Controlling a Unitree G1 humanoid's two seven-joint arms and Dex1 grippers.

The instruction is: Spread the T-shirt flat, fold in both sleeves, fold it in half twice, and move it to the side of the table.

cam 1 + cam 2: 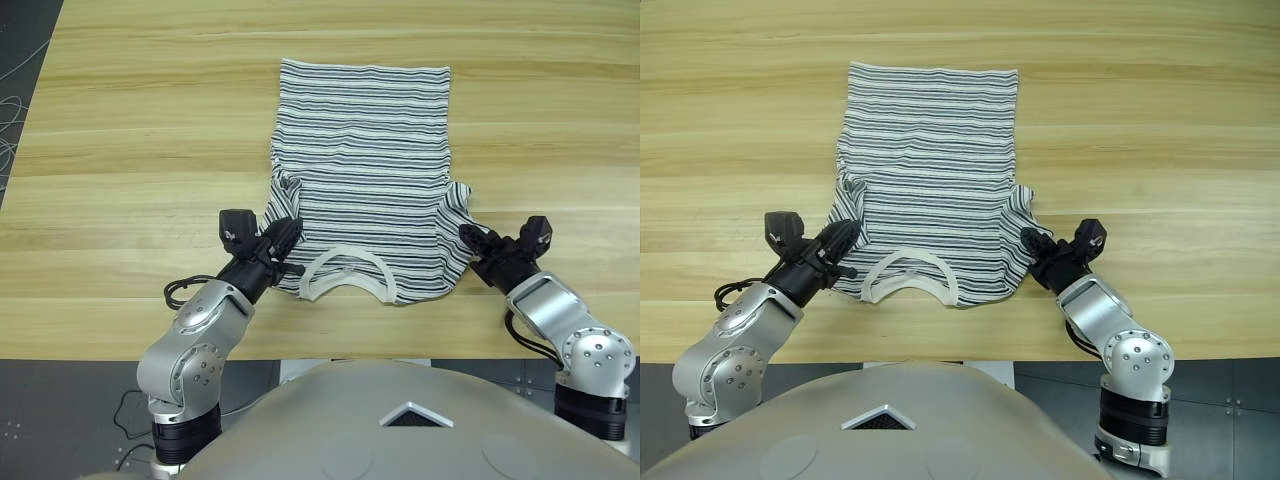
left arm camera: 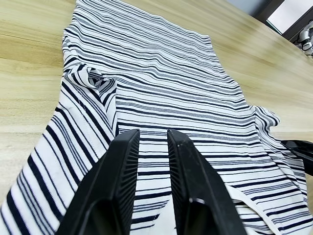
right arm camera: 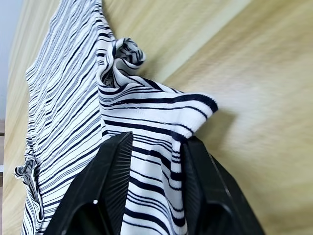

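A black-and-white striped T-shirt lies on the wooden table, hem at the far side and white collar toward me. Both sleeves are bunched at the shoulders. My left gripper sits at the shirt's left shoulder. In the left wrist view its fingers stand close together with striped cloth in the narrow gap. My right gripper is at the right sleeve. In the right wrist view it is part open around the sleeve's edge, which is lifted slightly off the wood.
Bare wood spreads wide to the left and right of the shirt and beyond its hem. The table's front edge runs just behind both wrists. Loose cables lie on the dark floor past the left table edge.
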